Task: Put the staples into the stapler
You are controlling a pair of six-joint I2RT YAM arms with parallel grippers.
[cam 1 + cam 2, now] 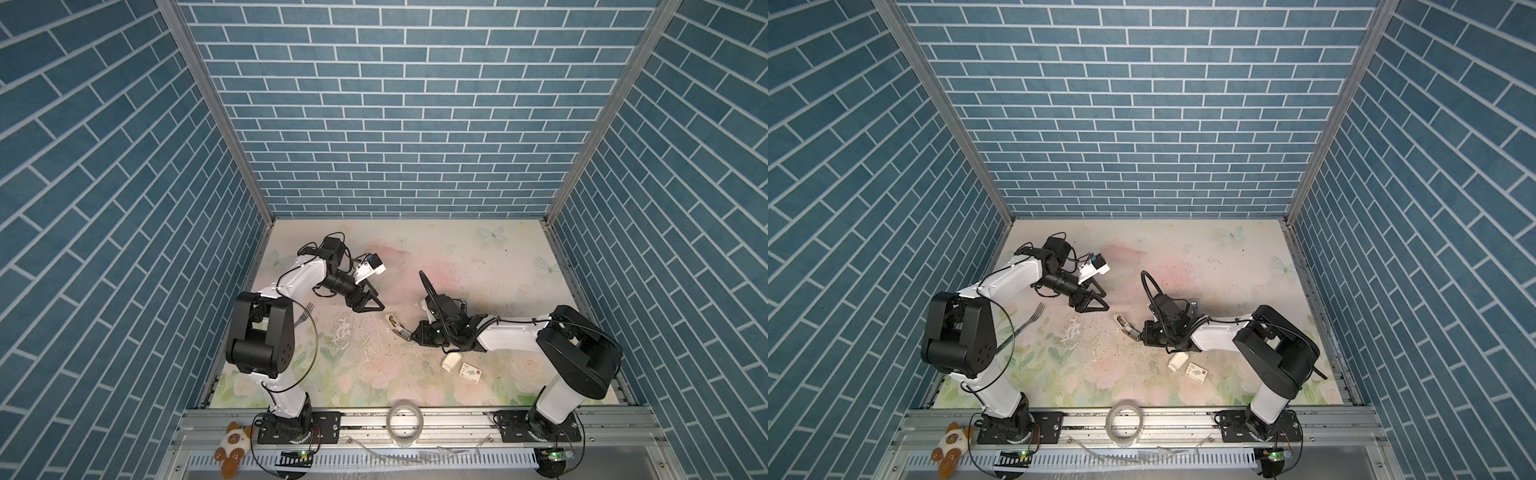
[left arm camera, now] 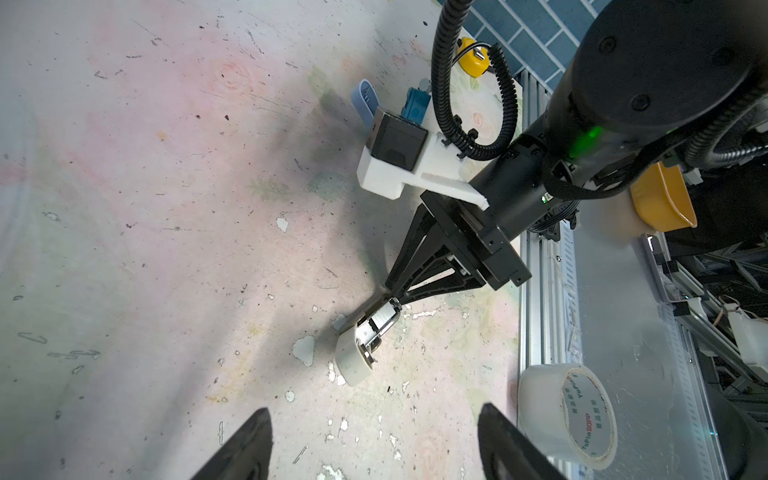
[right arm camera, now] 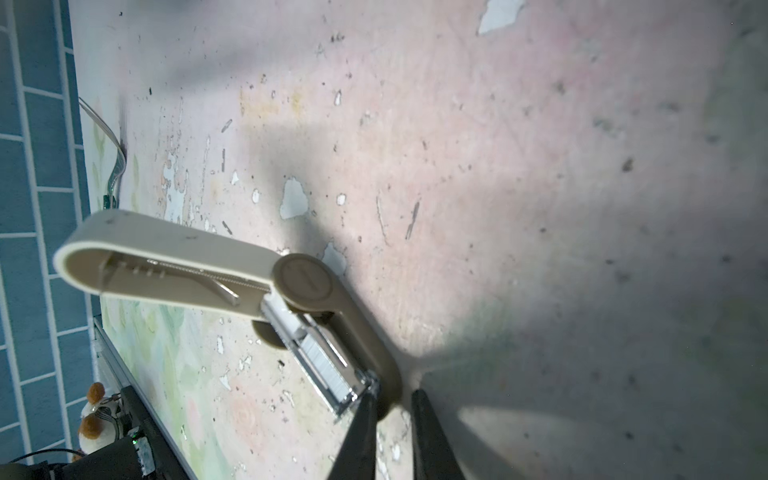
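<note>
Stapler: beige, hinged open, top arm swung back, a strip of staples visible in the metal magazine; mid-table in both top views.
Right gripper: jaws pinching the front end of the stapler's base.
Left gripper: jaws spread, empty, well apart from the stapler.
Staple box: lies flat on the floral table, near the right arm.
Inner tray: plain white, just beside the box.
Tape roll: on the front rail.
Fork: by the left arm.
</note>
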